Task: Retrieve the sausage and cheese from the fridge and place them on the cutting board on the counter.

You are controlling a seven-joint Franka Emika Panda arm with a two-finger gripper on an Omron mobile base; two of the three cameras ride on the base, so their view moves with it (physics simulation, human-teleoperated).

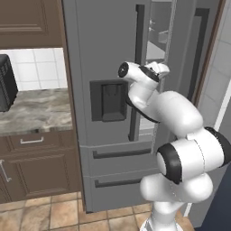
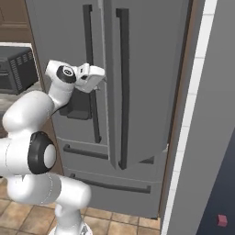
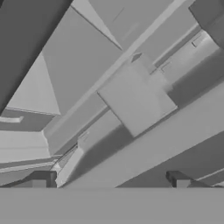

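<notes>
We see the fridge (image 1: 108,58) with its right door ajar, and the claw (image 3: 111,183) stands wide open and empty at the gap, facing grey shelves inside. The worktop (image 1: 34,110) lies left of the fridge.

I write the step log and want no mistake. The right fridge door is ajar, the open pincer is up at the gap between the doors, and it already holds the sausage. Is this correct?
One point is wrong: the pincer holds nothing. In the hand view its two tips stand wide apart with only grey fridge interior beyond them, no sausage. The rest stands: the right door is ajar and the open pincer is at the gap.
</notes>
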